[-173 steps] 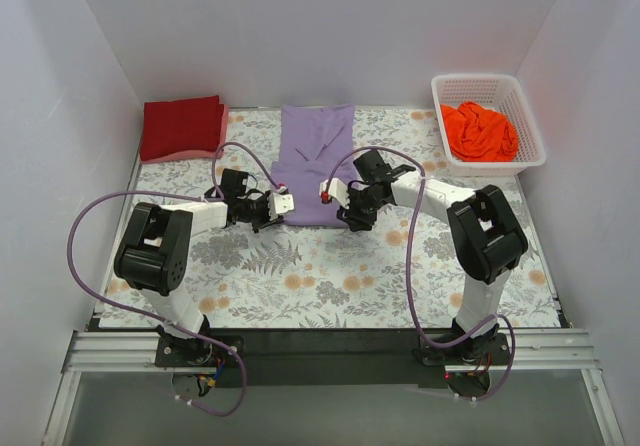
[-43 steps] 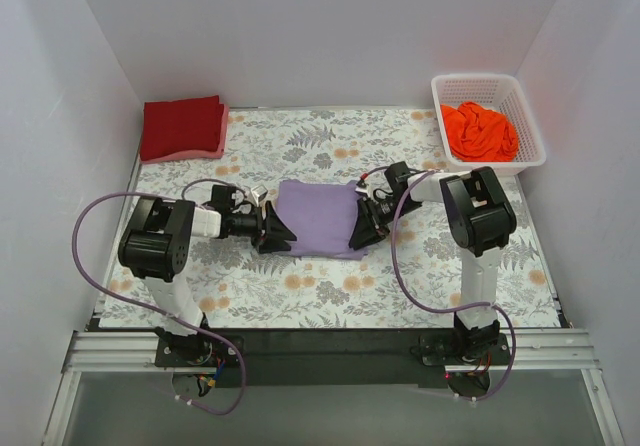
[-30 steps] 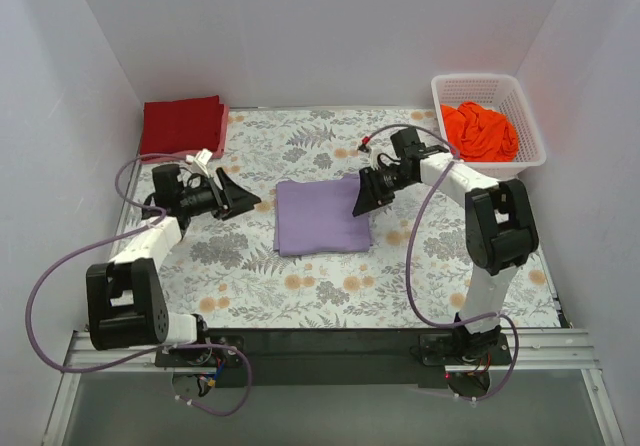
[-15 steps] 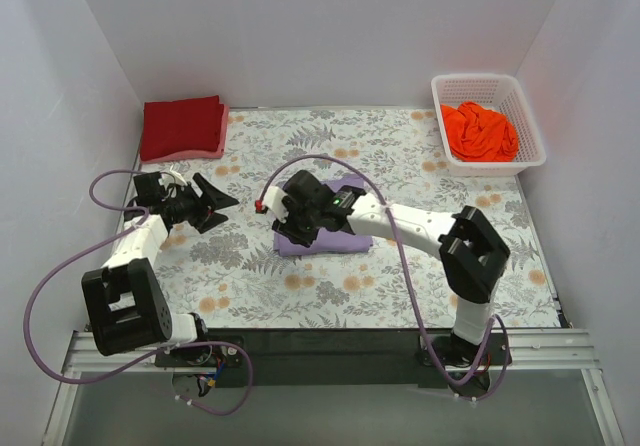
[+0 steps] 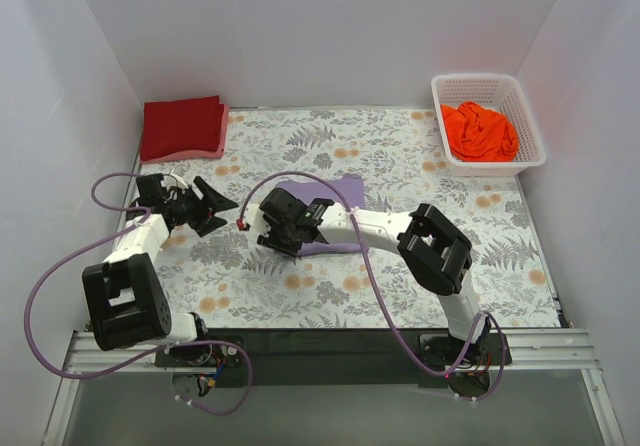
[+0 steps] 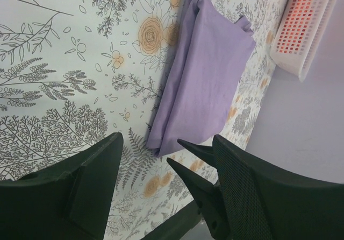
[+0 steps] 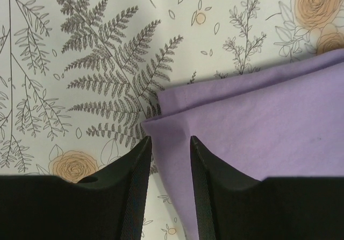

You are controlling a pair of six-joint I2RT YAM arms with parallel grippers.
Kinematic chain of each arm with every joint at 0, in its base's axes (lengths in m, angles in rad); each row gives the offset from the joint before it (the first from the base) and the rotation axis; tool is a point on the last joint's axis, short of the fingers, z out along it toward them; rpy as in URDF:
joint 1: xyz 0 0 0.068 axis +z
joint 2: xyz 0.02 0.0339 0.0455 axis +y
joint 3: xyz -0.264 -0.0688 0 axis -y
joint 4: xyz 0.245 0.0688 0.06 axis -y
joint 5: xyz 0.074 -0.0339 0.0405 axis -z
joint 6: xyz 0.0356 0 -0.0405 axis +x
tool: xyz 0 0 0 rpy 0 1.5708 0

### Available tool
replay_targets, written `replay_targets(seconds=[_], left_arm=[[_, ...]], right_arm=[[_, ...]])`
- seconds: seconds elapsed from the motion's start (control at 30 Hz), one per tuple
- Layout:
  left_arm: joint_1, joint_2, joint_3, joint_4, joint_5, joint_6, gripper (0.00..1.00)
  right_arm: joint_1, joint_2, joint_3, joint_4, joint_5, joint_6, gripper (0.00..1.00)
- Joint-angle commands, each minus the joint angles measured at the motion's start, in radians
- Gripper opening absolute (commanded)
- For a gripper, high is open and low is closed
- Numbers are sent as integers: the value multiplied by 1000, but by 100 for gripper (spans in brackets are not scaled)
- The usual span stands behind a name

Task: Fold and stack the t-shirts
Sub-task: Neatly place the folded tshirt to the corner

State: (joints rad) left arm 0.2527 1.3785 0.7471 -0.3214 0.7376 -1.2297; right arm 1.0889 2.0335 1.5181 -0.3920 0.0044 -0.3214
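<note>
Right arm [image 5: 380, 228] leftward, t-shirt [image 5: 335, 188] on tablecloth [image 5: 400, 156]

This is a robot test cell in a lab rather than a home. Plain white walls [image 5: 320, 26] box the surface in on three sides, with nothing hung on them. Two robot arms, the left arm [image 5: 135, 256] and the right arm [image 5: 400, 234], are bolted to a metal rail [image 5: 115, 354] at the near edge, and purple cables [image 5: 30, 304] loop loose from them. The only homely things are a floral cloth [image 5: 330, 296] over the surface, a white plastic basket [image 5: 480, 78] with orange-red cloth in it, a folded purple shirt [image 5: 335, 188] and a stack of folded red and pink shirts.
</note>
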Motion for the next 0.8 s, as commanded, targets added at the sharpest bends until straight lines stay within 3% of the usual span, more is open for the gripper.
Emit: replay_targets(seconds=[0.0, 0.5, 0.63, 0.77], left_arm=[[3, -4, -18, 28, -1, -2, 67], [3, -15, -46, 53, 14, -19, 67], [3, -15, -69, 64, 25, -30, 67], [-6, 5, -83, 91, 36, -51, 67]], right_arm=[[9, 17, 60, 33, -30, -1, 42], [25, 73, 22, 35, -35, 12, 40], [14, 93, 11, 41, -23, 8, 31], [3, 82, 4, 47, -27, -1, 11]])
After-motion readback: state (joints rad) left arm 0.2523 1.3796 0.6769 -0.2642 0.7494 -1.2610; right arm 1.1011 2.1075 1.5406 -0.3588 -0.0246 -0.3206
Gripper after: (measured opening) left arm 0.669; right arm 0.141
